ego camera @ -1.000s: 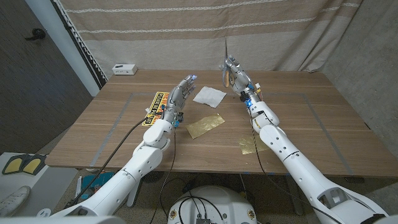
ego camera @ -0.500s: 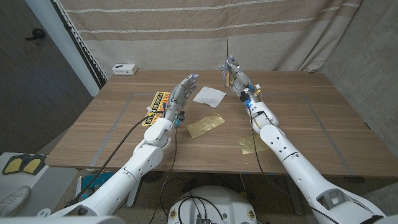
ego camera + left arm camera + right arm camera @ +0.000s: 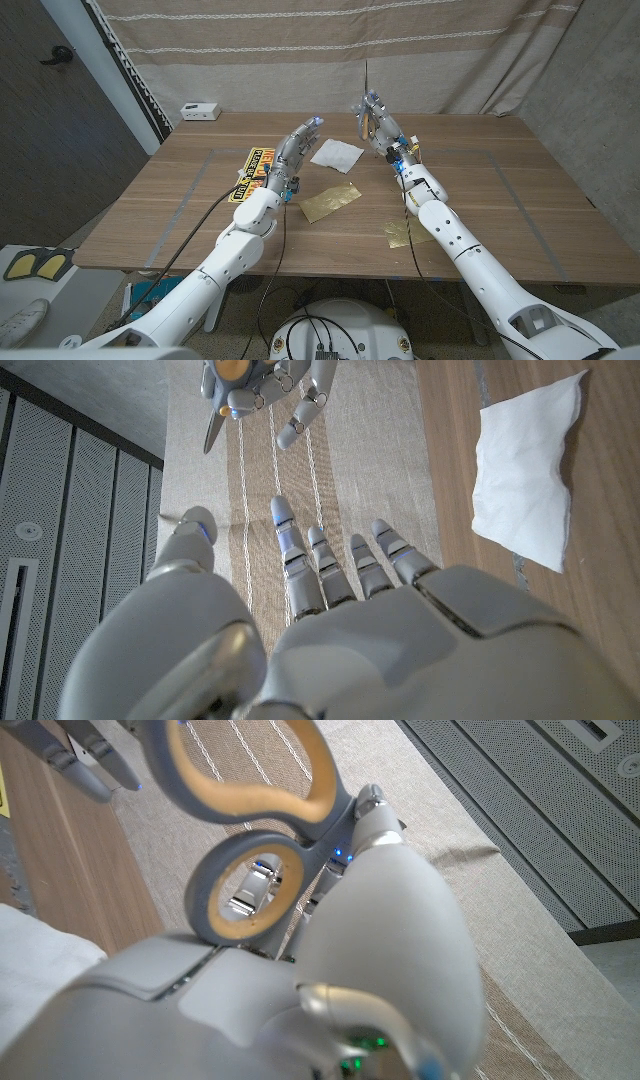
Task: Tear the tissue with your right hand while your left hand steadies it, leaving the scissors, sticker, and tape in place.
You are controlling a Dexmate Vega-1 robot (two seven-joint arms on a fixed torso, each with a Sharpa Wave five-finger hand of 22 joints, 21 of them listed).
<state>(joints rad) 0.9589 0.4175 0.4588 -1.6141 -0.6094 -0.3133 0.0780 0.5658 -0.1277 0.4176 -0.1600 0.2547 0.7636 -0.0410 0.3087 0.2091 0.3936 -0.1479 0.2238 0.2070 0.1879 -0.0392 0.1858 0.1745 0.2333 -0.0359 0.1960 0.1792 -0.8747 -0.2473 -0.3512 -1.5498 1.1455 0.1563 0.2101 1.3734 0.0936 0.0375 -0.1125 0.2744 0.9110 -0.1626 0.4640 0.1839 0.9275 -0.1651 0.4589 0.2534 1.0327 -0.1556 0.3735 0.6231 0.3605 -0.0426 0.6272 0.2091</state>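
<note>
We find the right hand point(image 3: 378, 122) raised above the bench point(image 3: 480, 200), its fingers closed on the scissors point(image 3: 250, 840): the right wrist view shows the grey and tan handle loops against the palm, and the head view shows the blades point(image 3: 366, 78) pointing upward. This disagrees with the task, which requires the scissors to remain in place. The tissue point(image 3: 336, 153) lies flat on the bench, below the right hand and just beside the fingertips of the left hand point(image 3: 293, 153), which hovers with fingers spread and holds nothing. In our judgement, the step in hand is to free the right hand. We would lower the scissors onto bare wood on the far side of the right hand from the tissue, well apart from the yellow sticker point(image 3: 252, 172) near the left wrist and from the gold sheets point(image 3: 333, 201) nearer the robot. We would then press the left fingers onto the near edge of the tissue before the right hand pinches the opposite edge; tearing against a firm anchor limits sliding. We cannot identify the tape in these views.
</note>
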